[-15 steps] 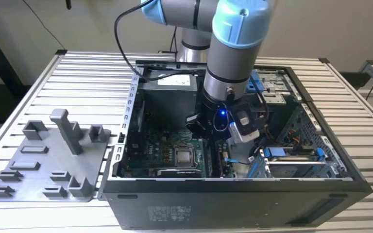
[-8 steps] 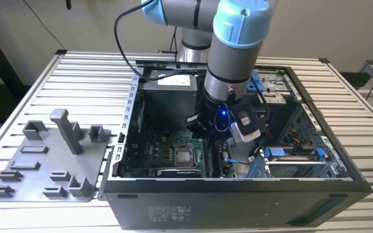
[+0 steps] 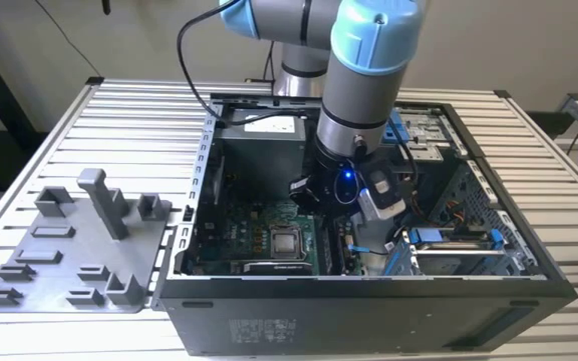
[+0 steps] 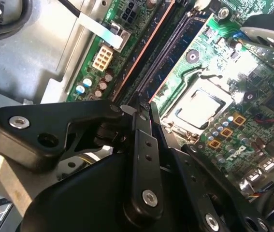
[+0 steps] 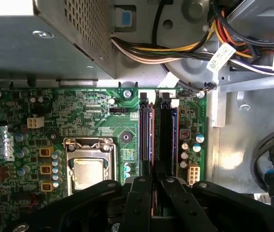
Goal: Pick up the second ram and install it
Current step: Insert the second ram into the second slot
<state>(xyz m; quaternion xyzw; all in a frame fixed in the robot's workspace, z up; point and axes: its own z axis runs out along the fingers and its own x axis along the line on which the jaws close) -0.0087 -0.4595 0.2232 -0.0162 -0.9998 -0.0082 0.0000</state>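
An open computer case (image 3: 369, 316) lies on its side on the slatted counter (image 3: 118, 113), its inside turned upward so that the robot arm (image 3: 369, 90) can come down into it from above. A grey parts rack (image 3: 68, 248) sits beside the case at the exterior view's left. In the first wrist view the green motherboard (image 5: 88, 111) lies flat on the floor of the case, below the metal power supply (image 5: 30, 43) and its bundle of cables (image 5: 175, 48). The processor socket (image 5: 89, 169) sits near the board's middle, and the memory slots run alongside it. The tool (image 5: 156, 181) hangs low over the middle of those slots, lined up with their length, which looks like a position for seating a stick. A long dark strip with a blue edge, apparently the second ram (image 5: 164, 135), stands on edge in the slot line, and its middle runs under the tool. Whether the tool is clamped on the stick or only drawn close above it cannot be told from here.
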